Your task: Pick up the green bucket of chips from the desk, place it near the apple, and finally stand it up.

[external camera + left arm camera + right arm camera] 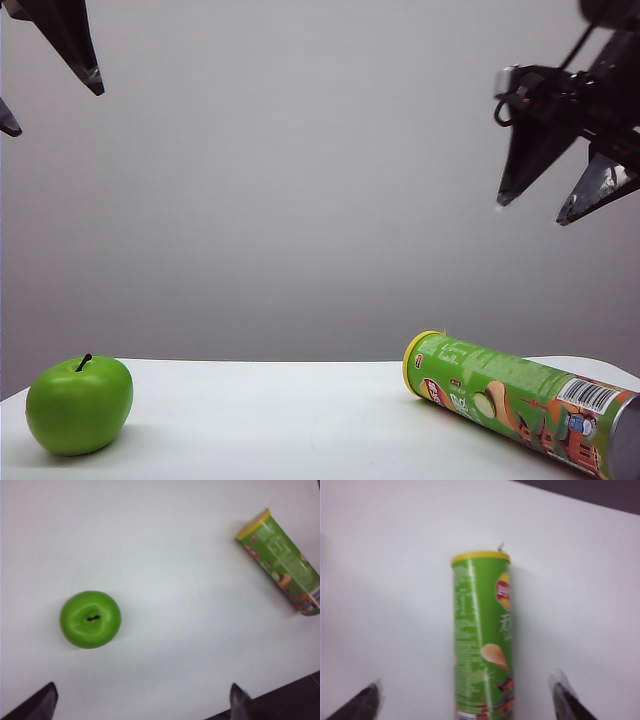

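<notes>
You have the green bucket of chips (520,400) lying on its side on the white tabletop (280,420), at the right of the exterior view, yellow lid facing the middle and barcode end running off the frame's right edge. The apple (79,404) sits upright on the same tabletop at the far left, stem up, well apart from the can. The right tool (555,205) hangs in the air above the can, fingers spread, touching nothing; in its wrist view the can (482,640) lies between the two dark fingertips (565,690). The left tool (50,105) hangs high at the upper left, also spread and holding nothing; its wrist view looks down on the apple (90,619) with the can (282,562) off to one side.
</notes>
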`<act>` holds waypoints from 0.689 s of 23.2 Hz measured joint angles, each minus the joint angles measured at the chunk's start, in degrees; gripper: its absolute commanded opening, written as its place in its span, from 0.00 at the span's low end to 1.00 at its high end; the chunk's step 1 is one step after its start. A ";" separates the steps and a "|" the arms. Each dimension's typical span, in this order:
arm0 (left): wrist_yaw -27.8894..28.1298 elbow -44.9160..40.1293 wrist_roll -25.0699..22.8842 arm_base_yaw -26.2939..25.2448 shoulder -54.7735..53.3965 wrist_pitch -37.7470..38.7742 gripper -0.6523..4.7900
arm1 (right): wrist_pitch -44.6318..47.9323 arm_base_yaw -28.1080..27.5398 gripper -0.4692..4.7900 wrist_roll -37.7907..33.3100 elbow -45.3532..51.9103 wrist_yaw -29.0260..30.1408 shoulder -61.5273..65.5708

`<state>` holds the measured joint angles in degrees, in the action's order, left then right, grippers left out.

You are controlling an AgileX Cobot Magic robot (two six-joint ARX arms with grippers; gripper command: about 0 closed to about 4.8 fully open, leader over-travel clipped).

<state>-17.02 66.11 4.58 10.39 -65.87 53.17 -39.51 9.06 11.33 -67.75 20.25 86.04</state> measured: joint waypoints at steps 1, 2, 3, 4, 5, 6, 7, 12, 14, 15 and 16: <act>0.09 0.17 0.02 -0.04 0.00 -0.24 0.94 | -1.49 0.63 1.00 0.81 -1.57 -2.03 1.16; 0.31 0.46 0.04 0.31 -0.04 -0.39 0.94 | -5.01 1.51 1.00 2.89 -5.05 -4.63 3.67; 0.31 0.48 0.07 0.70 -0.04 -0.52 0.94 | -6.67 1.81 1.00 3.39 -7.23 -4.81 5.29; 0.17 0.48 0.07 1.05 -0.07 -0.50 0.94 | -8.66 2.14 1.00 3.67 -10.34 -5.27 7.61; 0.15 0.48 0.09 1.09 -0.07 -0.55 0.94 | -9.90 2.21 1.00 3.96 -12.57 -5.31 9.42; 0.17 0.48 0.15 1.70 -0.13 -0.59 0.94 | -12.48 2.36 1.00 4.81 -15.41 -5.77 12.00; 0.20 0.48 0.15 2.45 -0.22 -0.63 0.94 | -13.70 2.47 1.00 5.09 -17.00 -6.16 13.92; -6.67 0.48 -4.63 6.91 -0.55 -1.57 1.00 | -18.69 2.95 1.00 5.49 -18.60 -6.62 24.13; -11.41 0.48 -7.37 7.34 -0.90 -2.80 1.00 | -19.06 3.58 1.00 5.49 -18.60 -6.56 25.81; -11.56 0.48 -8.61 7.32 -0.98 -3.06 1.00 | -19.06 4.02 1.00 5.49 -18.60 -6.56 26.38; -11.50 0.50 -11.50 7.15 -1.03 -3.37 1.00 | -19.06 4.90 1.00 5.53 -18.60 -6.54 27.28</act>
<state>-28.51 66.61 -6.92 17.54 -66.89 49.80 -58.57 13.96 16.86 -86.35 13.72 113.32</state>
